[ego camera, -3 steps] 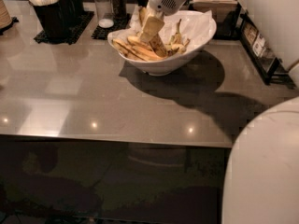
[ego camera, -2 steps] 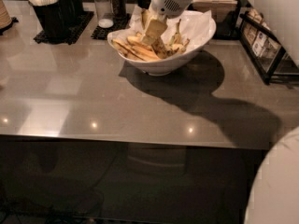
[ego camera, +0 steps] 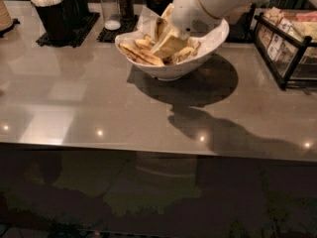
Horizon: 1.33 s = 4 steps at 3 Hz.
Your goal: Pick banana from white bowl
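The white bowl (ego camera: 173,69) stands on the grey counter at the back centre, lined with white paper and filled with several yellow-brown bananas (ego camera: 141,54). My gripper (ego camera: 168,39) reaches down into the bowl from the upper right, its white wrist above the rim. Its tan fingers (ego camera: 169,43) sit among the bananas in the middle of the bowl. The fruit right under the fingers is partly hidden.
Black cups (ego camera: 58,15) with white items stand on a black mat at back left. Salt and pepper shakers (ego camera: 110,6) stand behind the bowl. A black wire rack (ego camera: 287,43) with packets is at the right. The counter's front edge (ego camera: 148,148) runs across the middle.
The white arm body at lower right has left the view. The gripper stays in the bowl among the bananas.
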{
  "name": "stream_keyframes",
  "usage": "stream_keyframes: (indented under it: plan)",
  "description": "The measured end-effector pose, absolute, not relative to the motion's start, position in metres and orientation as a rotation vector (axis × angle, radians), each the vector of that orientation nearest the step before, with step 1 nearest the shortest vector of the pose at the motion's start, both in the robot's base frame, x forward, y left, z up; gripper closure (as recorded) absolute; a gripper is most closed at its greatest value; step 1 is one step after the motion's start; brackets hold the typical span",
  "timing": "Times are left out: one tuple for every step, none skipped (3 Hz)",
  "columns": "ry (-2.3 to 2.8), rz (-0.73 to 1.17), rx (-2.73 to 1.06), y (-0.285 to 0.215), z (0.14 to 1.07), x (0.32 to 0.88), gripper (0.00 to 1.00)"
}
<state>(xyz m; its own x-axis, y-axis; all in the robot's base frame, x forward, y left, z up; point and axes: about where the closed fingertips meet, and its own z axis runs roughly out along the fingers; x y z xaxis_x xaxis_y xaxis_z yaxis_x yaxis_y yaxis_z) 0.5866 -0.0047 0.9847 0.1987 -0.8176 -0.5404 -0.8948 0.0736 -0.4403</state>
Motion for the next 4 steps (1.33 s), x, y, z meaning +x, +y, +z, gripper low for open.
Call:
stream_keyframes:
  plan:
    - [1.446, 0.174, -1.699, 0.019, 0.987, 0.534, 1.0]
    - [1.369, 0.17, -1.618, 0.022, 0.978, 0.5, 1.0]
    - [1.324, 0.194, -1.52, -0.006, 0.982, 0.481, 1.0]
    - [1.304, 0.145, -1.457, -0.038, 0.996, 0.473, 1.0]
